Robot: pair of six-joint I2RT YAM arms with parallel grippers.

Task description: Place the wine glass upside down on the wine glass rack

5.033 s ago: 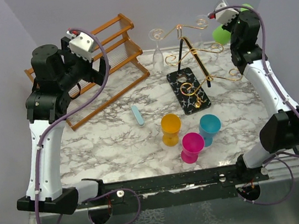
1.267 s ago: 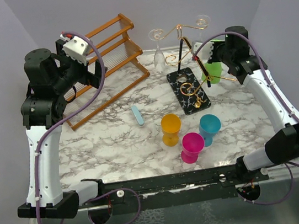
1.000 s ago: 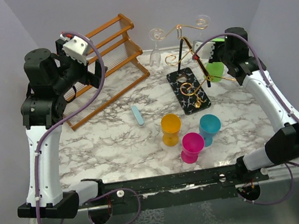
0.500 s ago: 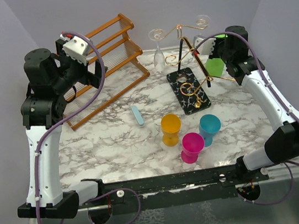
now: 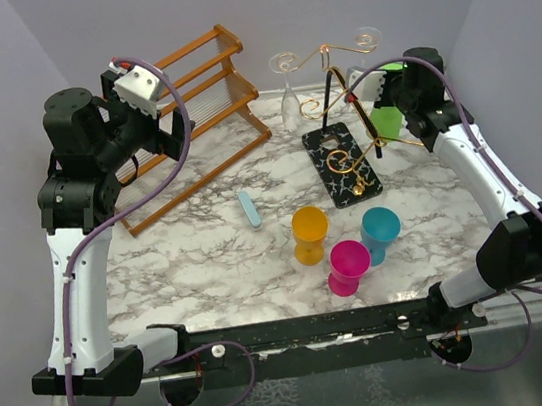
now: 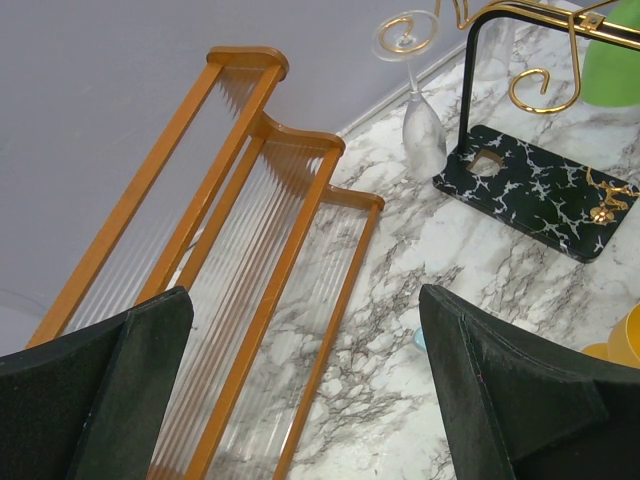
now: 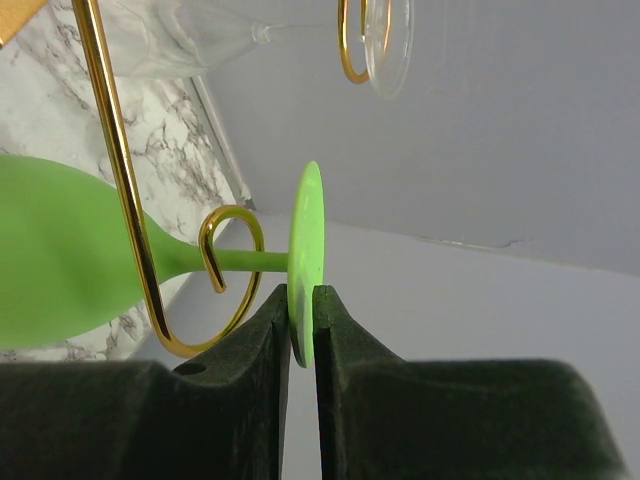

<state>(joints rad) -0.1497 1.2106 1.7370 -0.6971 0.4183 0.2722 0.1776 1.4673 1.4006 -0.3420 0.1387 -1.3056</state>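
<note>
The wine glass (image 5: pixel 388 124) is bright green and hangs bowl down at the right side of the wine glass rack (image 5: pixel 343 161). My right gripper (image 5: pixel 397 79) is shut on its foot disc. In the right wrist view the pads (image 7: pixel 270 330) pinch the green foot (image 7: pixel 306 240). The stem crosses a gold curl hook (image 7: pixel 232 270), and the bowl (image 7: pixel 50 260) is on the left. The rack's gold arms and black post (image 6: pixel 470 100) also show in the left wrist view. My left gripper (image 6: pixel 305 400) is open and empty above the wooden shelf rack.
A brown wooden slatted rack (image 5: pixel 186 104) stands at the back left. Two clear glasses (image 5: pixel 288 108) hang on the gold rack. A small blue object (image 5: pixel 249 208), a yellow cup (image 5: pixel 310 234), a pink cup (image 5: pixel 348 266) and a teal cup (image 5: pixel 380 233) sit mid-table.
My right gripper has carried the green glass from the far right corner in to the rack's right arm, and lowered it. It barely moved in the last half second. The left arm holds still.
</note>
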